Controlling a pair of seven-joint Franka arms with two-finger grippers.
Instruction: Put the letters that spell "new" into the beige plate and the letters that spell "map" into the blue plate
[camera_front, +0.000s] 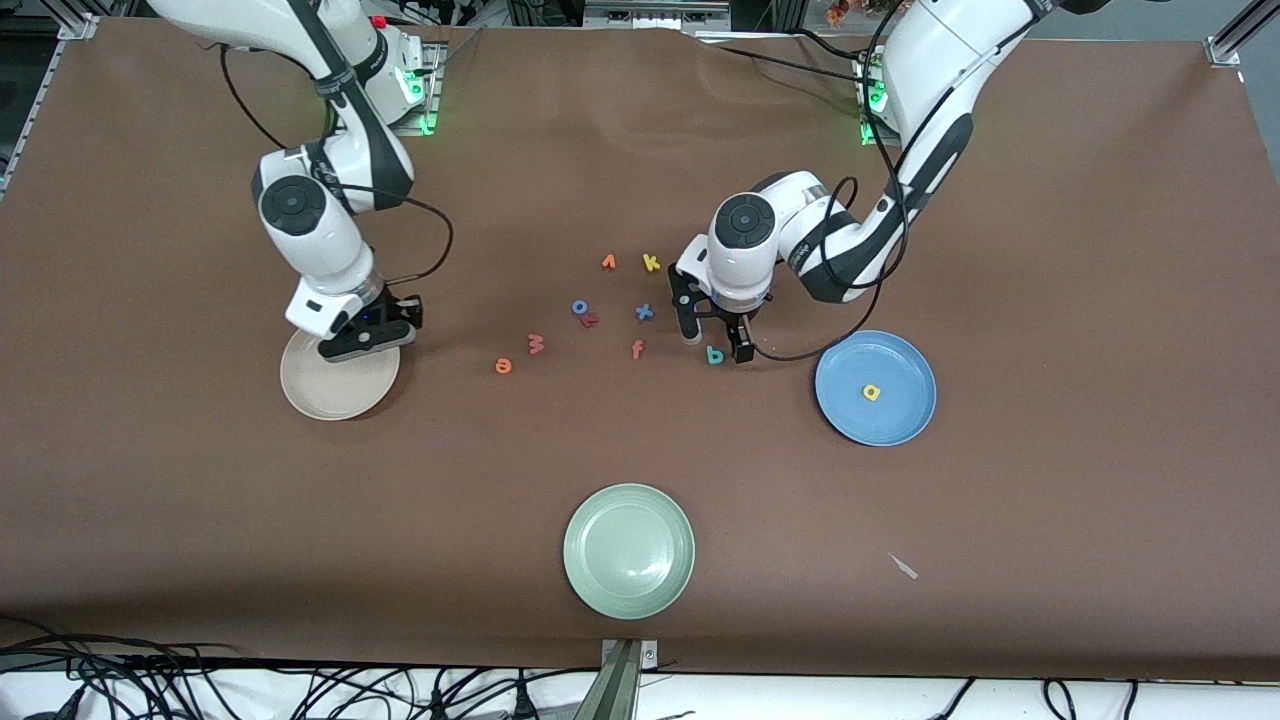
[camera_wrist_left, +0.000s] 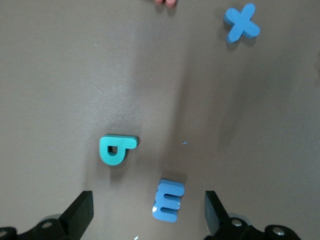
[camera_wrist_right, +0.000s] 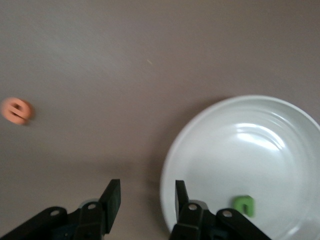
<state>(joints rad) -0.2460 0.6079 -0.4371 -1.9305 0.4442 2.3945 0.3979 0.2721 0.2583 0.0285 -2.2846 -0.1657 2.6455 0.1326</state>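
Observation:
My left gripper (camera_front: 716, 341) (camera_wrist_left: 148, 212) hangs open low over the table, its fingers either side of the blue m (camera_wrist_left: 168, 200), which lies flat. The teal b (camera_wrist_left: 116, 149) (camera_front: 715, 355) lies just beside it. The yellow a (camera_front: 872, 392) rests in the blue plate (camera_front: 900, 362). My right gripper (camera_front: 375, 335) (camera_wrist_right: 146, 200) stands open and empty over the rim of the beige plate (camera_front: 335, 388) (camera_wrist_right: 260, 150). The green n (camera_wrist_right: 244, 205) lies in that plate. The orange e (camera_front: 503, 366) (camera_wrist_right: 17, 110) and pink-red w (camera_front: 536, 344) lie on the table between the two plates.
Spare letters lie mid-table: blue o (camera_front: 580, 307), red r (camera_front: 590, 320), blue x (camera_front: 644, 312) (camera_wrist_left: 241, 22), orange-red f (camera_front: 637, 349), yellow k (camera_front: 651, 263) and another orange letter (camera_front: 608, 262). A pale green plate (camera_front: 628, 550) sits nearer the front camera.

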